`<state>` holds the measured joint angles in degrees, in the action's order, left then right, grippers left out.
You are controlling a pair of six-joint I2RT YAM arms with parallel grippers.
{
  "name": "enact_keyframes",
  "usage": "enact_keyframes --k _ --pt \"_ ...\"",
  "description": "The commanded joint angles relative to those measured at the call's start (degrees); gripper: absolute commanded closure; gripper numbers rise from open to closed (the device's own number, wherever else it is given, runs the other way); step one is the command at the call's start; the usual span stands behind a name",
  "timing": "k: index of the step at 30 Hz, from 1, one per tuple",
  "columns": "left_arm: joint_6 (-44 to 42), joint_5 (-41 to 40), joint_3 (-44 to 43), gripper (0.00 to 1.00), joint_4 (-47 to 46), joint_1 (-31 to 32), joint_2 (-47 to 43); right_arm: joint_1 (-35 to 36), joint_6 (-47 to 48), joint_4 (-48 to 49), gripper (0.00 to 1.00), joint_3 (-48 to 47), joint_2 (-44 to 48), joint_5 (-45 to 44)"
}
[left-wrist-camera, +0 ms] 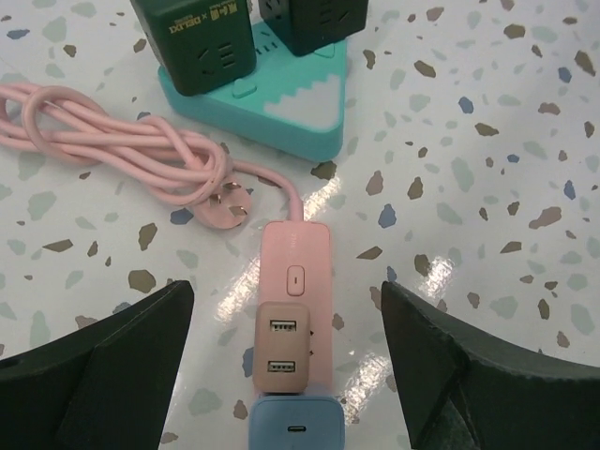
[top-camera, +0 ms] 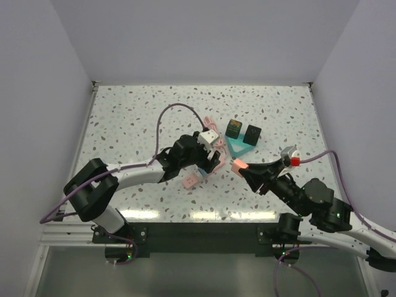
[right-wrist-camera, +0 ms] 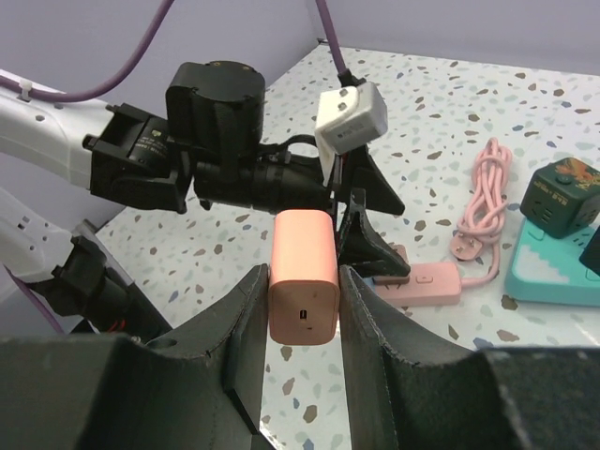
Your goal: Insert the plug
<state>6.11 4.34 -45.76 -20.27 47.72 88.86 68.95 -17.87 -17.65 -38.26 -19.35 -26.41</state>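
OK, left gripper (left-wrist-camera: 286, 319) hangs over the pink power strip (left-wrist-camera: 292, 281), jaws wide apart, a finger either side, gripping nothing. The plug (left-wrist-camera: 296, 424), a light blue block w/ a small port on its face, sits on the strip's near end, just below the two USB sockets (left-wrist-camera: 281, 349). Bottom of the view cuts it off, so can't tell if it's pushed fully home. Over on the other side the right gripper (right-wrist-camera: 304, 314) is clamped on a pink-orange block (right-wrist-camera: 303, 258), held clear of the strip. Handling, my read: plug's light, rigid, smooth plastic, prob. slippery, so pinch the two flat opp. sides at mid-height & keep it square. Strip's light too & may slide under a push.
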Motion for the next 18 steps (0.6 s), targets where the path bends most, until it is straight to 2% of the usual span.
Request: enact_keyframes --k 1,6,12,16,17,18 --pt "-4.79 -4.16 -4.6 0.14 7.34 1.58 2.28 0.05 1.17 -0.63 1.0 -0.76 1.51 -1.36" --pt "-5.06 -9.95 -7.06 0.14 11.3 2.9 6.4 0.05 1.17 -1.42 1.0 -0.32 2.74 -1.45" --pt "-4.7 -12.69 -9.08 0.18 13.68 3.34 9.14 -0.04 1.26 -1.95 1.0 -0.24 3.53 -1.27" --pt "-3.74 -14.62 -10.14 0.35 16.05 3.43 10.1 0.05 1.34 -1.95 1.0 0.03 3.62 -1.36" --pt "-3.56 -15.4 -10.4 0.44 17.01 3.43 10.37 0.05 1.34 -1.86 1.0 0.2 3.71 -1.27" --pt "-3.13 -16.54 -10.93 0.48 17.46 3.43 11.07 0.05 1.34 -1.6 1.0 0.2 3.62 -1.27"
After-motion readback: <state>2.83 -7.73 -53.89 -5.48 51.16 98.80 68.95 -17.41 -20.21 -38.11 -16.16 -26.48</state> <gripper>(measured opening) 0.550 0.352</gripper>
